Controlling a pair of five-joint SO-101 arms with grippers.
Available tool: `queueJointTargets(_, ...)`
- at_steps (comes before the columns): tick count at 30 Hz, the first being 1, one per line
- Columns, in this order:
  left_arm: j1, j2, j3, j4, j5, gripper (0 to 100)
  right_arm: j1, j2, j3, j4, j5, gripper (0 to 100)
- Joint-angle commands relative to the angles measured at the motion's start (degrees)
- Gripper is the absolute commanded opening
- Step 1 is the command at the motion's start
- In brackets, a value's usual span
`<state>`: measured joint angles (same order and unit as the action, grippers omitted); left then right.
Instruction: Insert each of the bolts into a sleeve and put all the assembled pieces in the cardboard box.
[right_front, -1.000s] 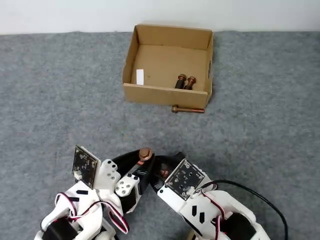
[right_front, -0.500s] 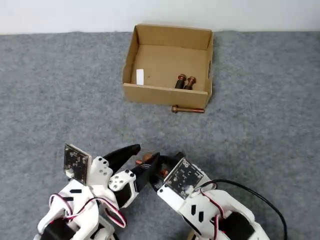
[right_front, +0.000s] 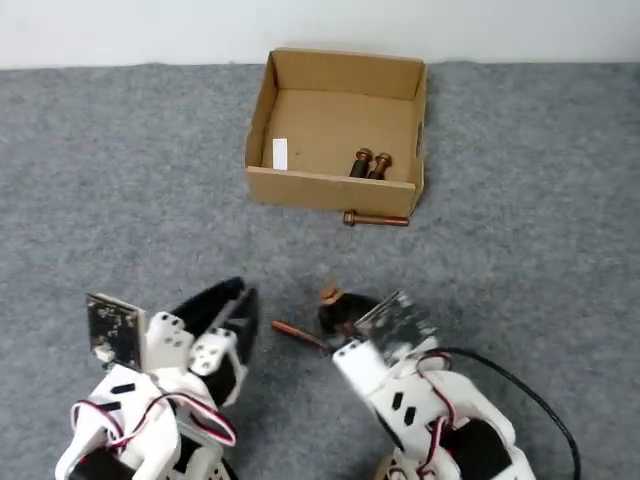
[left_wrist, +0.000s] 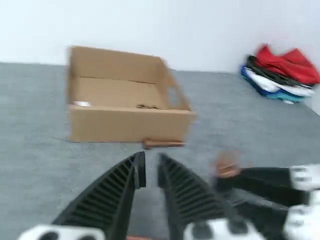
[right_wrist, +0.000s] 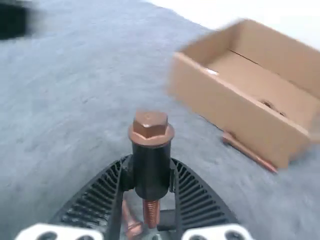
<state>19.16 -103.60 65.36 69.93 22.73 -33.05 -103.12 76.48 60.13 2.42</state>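
A black sleeve with a copper bolt pushed through it is being grasped by the right end effector, whose jaws are clenched on the sleeve's sides. The hexagonal head is sitting on top of the sleeve, and the threaded end is sticking out beneath it. In the high view this held piece is being carried just below the centre of the frame, over the grey bench. A loose bolt is lying on the bench just to the left of it, between the two arms.

The left end effector is being held in the lower left of the frame. Its jaws are drawn almost together, with a thin gap and nothing between them.

The cardboard box is standing open-topped at the upper centre. Two assembled pieces are lying side by side in its lower right corner. A third bolt is lying on the bench just outside the box, along the front wall near its right end.
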Motion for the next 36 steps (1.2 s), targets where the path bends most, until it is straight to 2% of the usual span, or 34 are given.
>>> queueJointTargets(1,-8.0,-0.44,3.65,-0.09,-6.33,0,9.63,-0.31,-2.9,-0.92,-7.3,0.8)
queueJointTargets(4,-13.45,-0.44,9.8,-0.18,-10.02,0,14.11,1.01,-5.1,1.54,-12.04,0.8)
queueJointTargets(7,-17.14,-0.44,16.13,-2.02,-11.16,0,14.46,7.08,-9.93,3.21,-15.74,0.8)
queueJointTargets(13,-18.37,-0.44,27.38,-9.23,-11.08,0,14.55,27.65,-23.65,-1.71,-21.71,0.8)
queueJointTargets(17,-18.2,-0.35,31.16,-13.27,-10.9,0,14.55,41.71,-31.91,-8.57,-21.89,0.8)
queueJointTargets(25,-18.55,-0.35,31.08,-12.31,-10.9,0,14.55,67.21,-45.98,-21.85,-21.54,0.8)
queueJointTargets(29,-18.64,-0.35,31.08,-11.78,-10.99,0,14.64,80.13,-53.63,-27.82,-18.37,0.8)
queueJointTargets(36,-18.64,-0.26,31.08,-11.78,-11.08,0,18.15,102.2,-70.59,-32.13,-16.0,0.8)
